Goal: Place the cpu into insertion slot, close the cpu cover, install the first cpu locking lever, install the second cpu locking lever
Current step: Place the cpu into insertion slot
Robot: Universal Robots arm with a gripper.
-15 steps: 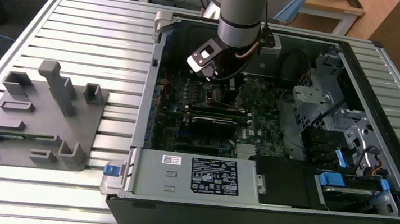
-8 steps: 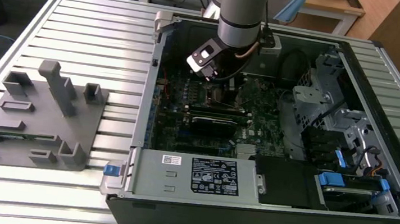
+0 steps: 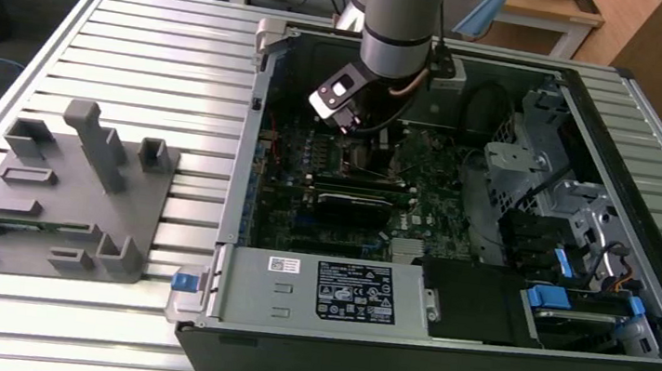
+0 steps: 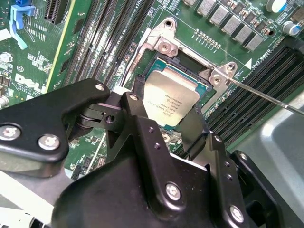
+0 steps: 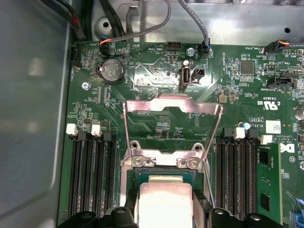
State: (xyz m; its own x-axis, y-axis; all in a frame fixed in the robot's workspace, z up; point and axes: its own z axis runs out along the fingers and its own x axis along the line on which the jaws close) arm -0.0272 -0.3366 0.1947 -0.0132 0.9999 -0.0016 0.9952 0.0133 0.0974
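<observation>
Gripping the cpu [image 4: 170, 97] by two opposite edges, the gripper [image 4: 166, 108] had its fingers drawn in to chip width. It held the chip flat right at the insertion slot [image 4: 189, 76], down inside the open computer case [image 3: 244, 157]; fully seated or not, couldn't tell. Judged light, stiff and thin with a slick metal face, and a fragile underside and socket, so edge hold only, kept level.

The cpu cover [image 5: 137, 105] stood raised at its hinge, not closed. A thin locking lever [image 4: 266, 97] stuck out unlatched beside the socket.

From the exterior view's left:
- grey fixture block [image 3: 56, 192] on the slatted table [image 3: 173, 36], well apart
- arm [image 3: 393, 24] reaching into the case
- power supply [image 3: 270, 282] at the near edge
- drive cage [image 3: 521, 160] at the right

Memory slots [image 5: 90, 180] flanked the socket close to the fingers, so clearance looked tight.
</observation>
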